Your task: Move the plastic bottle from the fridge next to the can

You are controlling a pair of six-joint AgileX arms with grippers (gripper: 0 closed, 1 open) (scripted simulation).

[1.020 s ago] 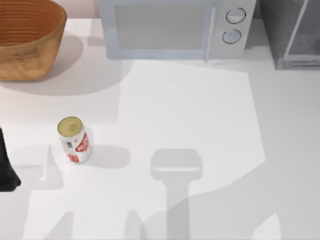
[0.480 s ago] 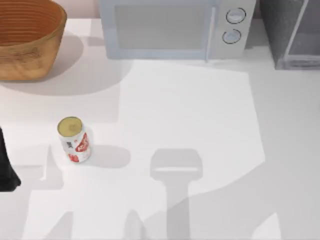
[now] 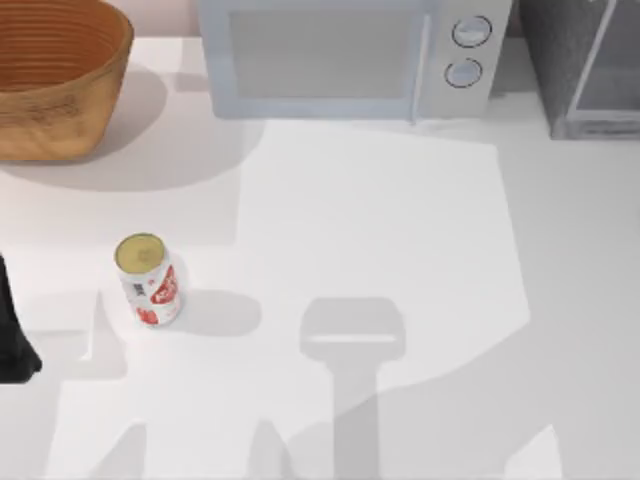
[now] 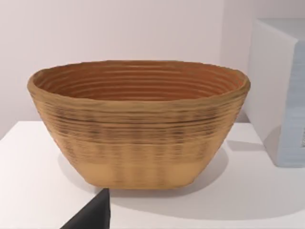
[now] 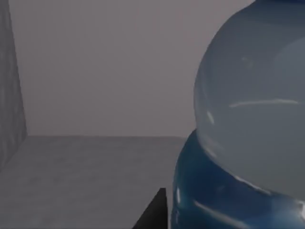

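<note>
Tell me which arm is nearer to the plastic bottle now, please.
Right. The right wrist view looks at the plastic bottle from very close, inside the grey fridge. The left arm sits at the table's left edge, facing the basket.

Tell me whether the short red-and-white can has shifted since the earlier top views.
No. The short red-and-white can stands just as far below the woven brown basket.

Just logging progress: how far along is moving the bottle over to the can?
Early. The plastic bottle sits close before the right wrist camera, inside the fridge; a grasp can't be confirmed. The can stands alone at the table's left. Lifting out, carrying and placing remain.
</note>
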